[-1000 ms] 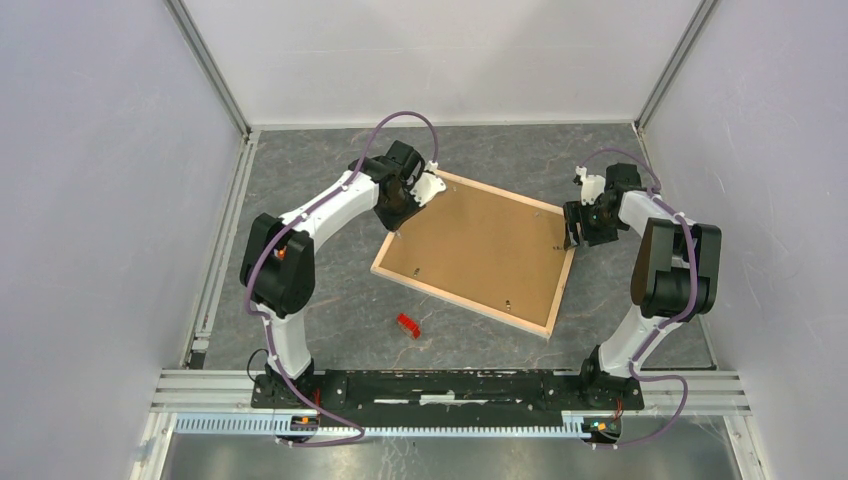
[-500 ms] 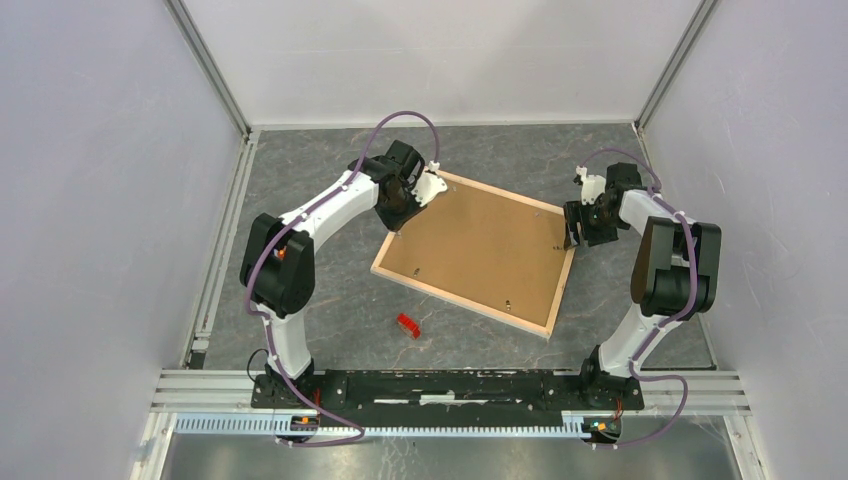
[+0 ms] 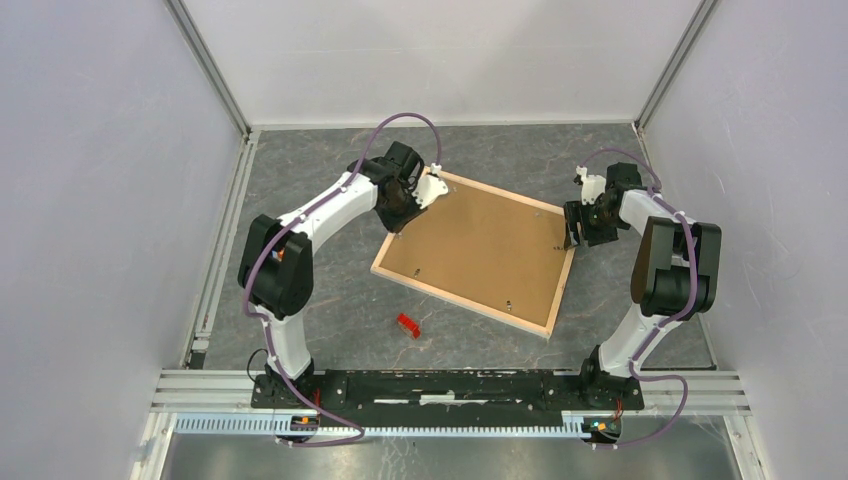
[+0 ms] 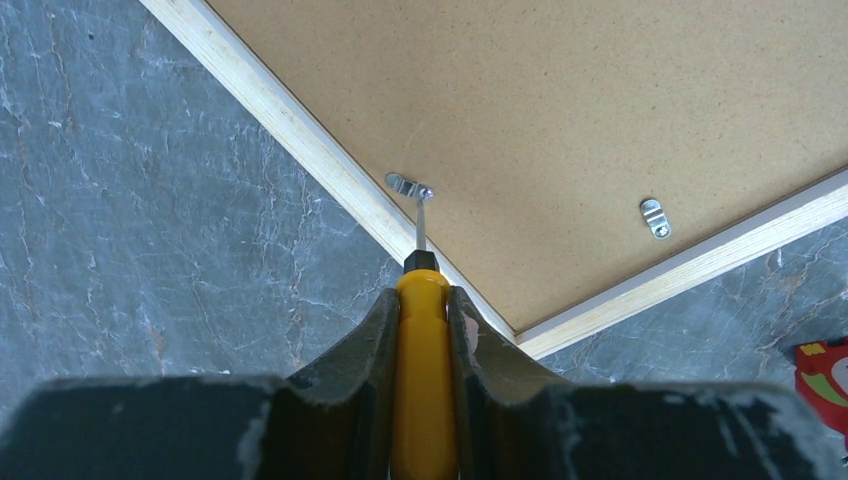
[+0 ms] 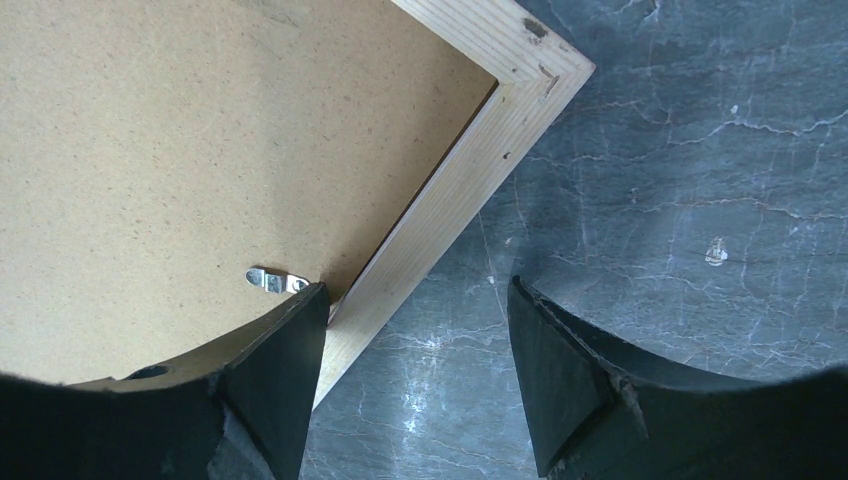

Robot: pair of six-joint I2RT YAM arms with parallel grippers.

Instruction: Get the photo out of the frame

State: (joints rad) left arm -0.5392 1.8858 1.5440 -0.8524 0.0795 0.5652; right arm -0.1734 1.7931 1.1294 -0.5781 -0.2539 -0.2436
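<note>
The frame [image 3: 545,305] lies face down on the table, pale wood edges up, with the brown backing board [image 3: 485,245] in it. The photo is hidden under the board. My left gripper [image 3: 398,228] is shut on a yellow-handled screwdriver [image 4: 423,380]; its metal tip touches a small metal clip [image 4: 408,185] at the frame's left edge. A second clip [image 4: 652,217] sits further along the board. My right gripper [image 3: 573,238] is open at the frame's right edge [image 5: 430,250]; one finger [image 5: 275,370] rests over the board beside a clip [image 5: 272,281], the other finger is over the table.
A small red object [image 3: 407,325] lies on the grey marbled table near the frame's near-left side; it also shows in the left wrist view [image 4: 825,370]. White walls enclose the table on the left, back and right.
The left wrist has turned slightly at the frame's left edge. The right arm and the frame have not moved.
</note>
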